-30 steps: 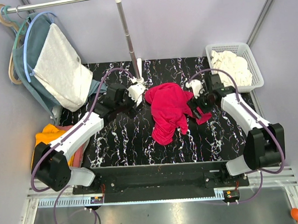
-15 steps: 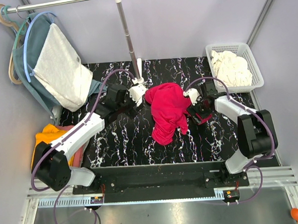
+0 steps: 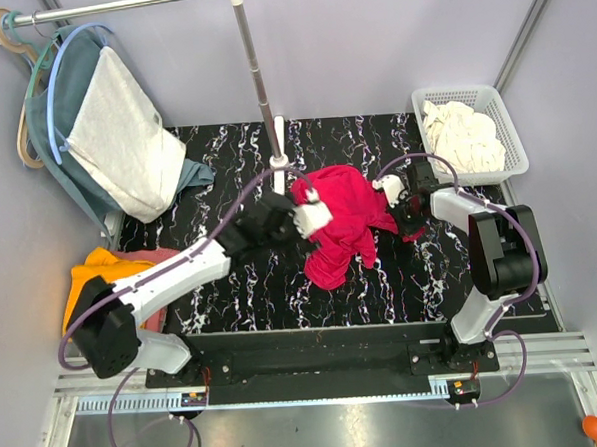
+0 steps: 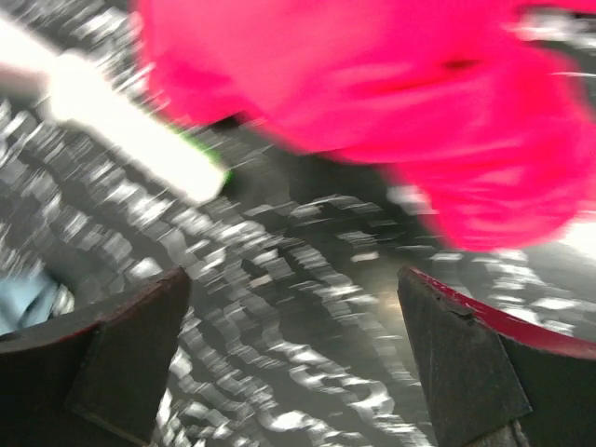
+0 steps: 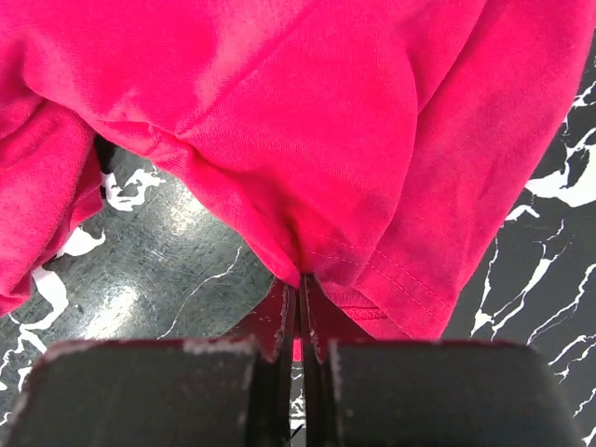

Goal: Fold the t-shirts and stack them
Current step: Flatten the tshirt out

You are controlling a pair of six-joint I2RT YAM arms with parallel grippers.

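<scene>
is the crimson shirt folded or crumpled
Crumpled: the crimson-pink t-shirt lies in a bunched heap, one edge pinched in the shut right gripper.

Top view: bright, even, diffuse light; sharp. Soft shadow just beside the crumpled crimson-pink cotton t-shirt on the black white-veined marble-look tabletop. Left wrist view: heavy motion blur, veins smeared. Right wrist view: crisp stitching; pale glare on the tabletop left of the shirt's hem.

The left gripper has moved from the pole base to the crimson-pink t-shirt, and the right gripper has closed on its hem.
</scene>
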